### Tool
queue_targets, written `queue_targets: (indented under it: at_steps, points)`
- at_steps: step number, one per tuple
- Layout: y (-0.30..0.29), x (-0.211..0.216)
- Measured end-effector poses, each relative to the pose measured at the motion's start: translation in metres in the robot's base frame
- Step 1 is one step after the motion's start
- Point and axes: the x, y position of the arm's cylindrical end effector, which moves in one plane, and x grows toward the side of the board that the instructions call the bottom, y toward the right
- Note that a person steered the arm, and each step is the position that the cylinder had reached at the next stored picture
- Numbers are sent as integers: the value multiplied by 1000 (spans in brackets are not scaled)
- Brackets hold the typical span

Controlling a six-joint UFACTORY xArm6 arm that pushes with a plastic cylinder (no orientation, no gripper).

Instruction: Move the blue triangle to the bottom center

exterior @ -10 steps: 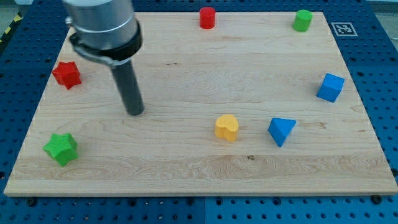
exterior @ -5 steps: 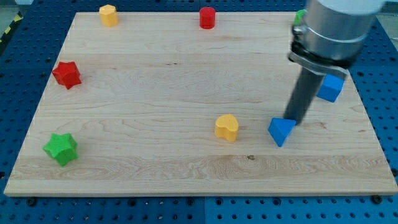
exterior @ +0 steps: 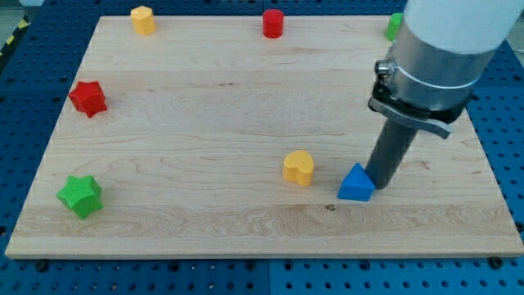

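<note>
Blue triangle (exterior: 357, 183) — found on the bench (exterior: 205, 106) right of bottom center, beside the yellow block (exterior: 299, 167). My tip (exterior: 379, 185) — a plain rod, nothing gripped — is pressed against its right side; a leftward push is indicated.

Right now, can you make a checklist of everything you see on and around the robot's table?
Surface: wooden board, bare grain.
Job's thing: blue triangle, right of bottom centre.
Clutter: yellow heart beside the triangle; red star, green star, yellow block, red cylinder, green block partly hidden.
Pincer: none; my tip touches the triangle's right side.
Cables: nothing seen.
Surroundings: blue perforated table.
</note>
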Motion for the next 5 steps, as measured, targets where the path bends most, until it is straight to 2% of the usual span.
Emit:
queue_targets:
  at_steps: [2, 4, 5]
  points:
    - [-37, 1]
    - [-40, 29]
    - [-44, 31]
